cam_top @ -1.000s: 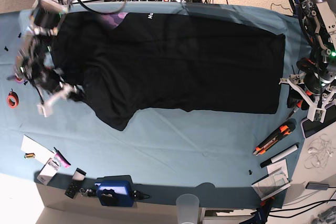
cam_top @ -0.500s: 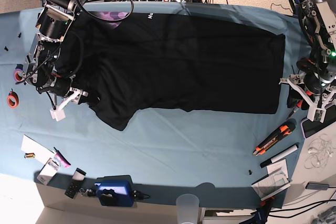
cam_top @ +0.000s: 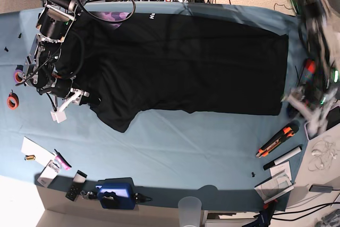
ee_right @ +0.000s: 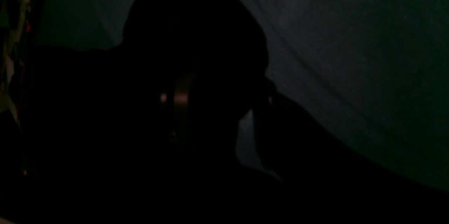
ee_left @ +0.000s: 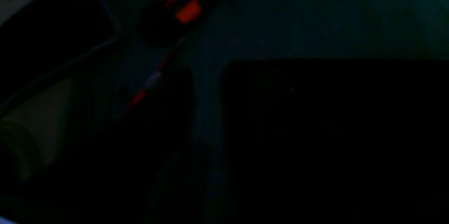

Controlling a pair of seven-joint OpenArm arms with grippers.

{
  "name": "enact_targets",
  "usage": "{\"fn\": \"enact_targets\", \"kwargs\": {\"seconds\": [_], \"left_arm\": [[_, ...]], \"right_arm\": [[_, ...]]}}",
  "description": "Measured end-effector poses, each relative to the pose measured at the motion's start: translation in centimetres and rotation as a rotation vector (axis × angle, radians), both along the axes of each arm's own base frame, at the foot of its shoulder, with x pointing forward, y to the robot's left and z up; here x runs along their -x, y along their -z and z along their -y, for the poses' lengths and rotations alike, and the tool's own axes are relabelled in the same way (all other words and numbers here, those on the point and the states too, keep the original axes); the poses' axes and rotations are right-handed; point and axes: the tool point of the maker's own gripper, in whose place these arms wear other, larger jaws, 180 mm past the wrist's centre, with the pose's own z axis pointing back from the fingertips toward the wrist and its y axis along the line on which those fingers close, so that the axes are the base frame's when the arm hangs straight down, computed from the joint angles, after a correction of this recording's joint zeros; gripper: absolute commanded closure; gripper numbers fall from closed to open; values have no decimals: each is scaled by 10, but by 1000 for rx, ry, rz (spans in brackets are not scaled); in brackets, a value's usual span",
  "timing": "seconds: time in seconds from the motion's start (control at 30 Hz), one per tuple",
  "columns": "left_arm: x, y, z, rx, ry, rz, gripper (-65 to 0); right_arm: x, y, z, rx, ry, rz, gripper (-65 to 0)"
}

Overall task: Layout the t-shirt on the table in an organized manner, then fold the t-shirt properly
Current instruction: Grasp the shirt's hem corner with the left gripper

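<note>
Teal tabletop cloth is lying bare across the lower middle of the base view, offering open room, while a box cutter and marker are crowding the lower right. Beyond, the t-shirt is lying spread to the far edge, its lower-left sleeve still bunched. The right end effector, spread beside that sleeve, could drag cloth into wrinkles; the left end effector is blurring at right, its opening unclear.

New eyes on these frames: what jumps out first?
The black t-shirt spread lengthwise across the teal table, hem square, one sleeve rumpled at the base view's left. The right gripper sits by that sleeve; the left arm is motion-blurred at the hem end. Both wrist views are nearly black.
</note>
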Motion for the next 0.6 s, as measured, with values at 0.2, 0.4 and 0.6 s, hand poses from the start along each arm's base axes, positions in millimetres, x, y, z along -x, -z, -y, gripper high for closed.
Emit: {"fn": "enact_targets", "kwargs": {"seconds": [0.2, 0.4, 0.6], "left_arm": [[-23, 26, 5, -3, -6, -146, -282], [-16, 46, -1, 15, -10, -263, -282], [-9, 50, 11, 77, 36, -294, -282]], "right_arm": [[0, 0, 0, 0, 0, 0, -241], [1, 0, 0, 1, -2, -4, -241], [1, 0, 0, 1, -2, -4, -241]]}}
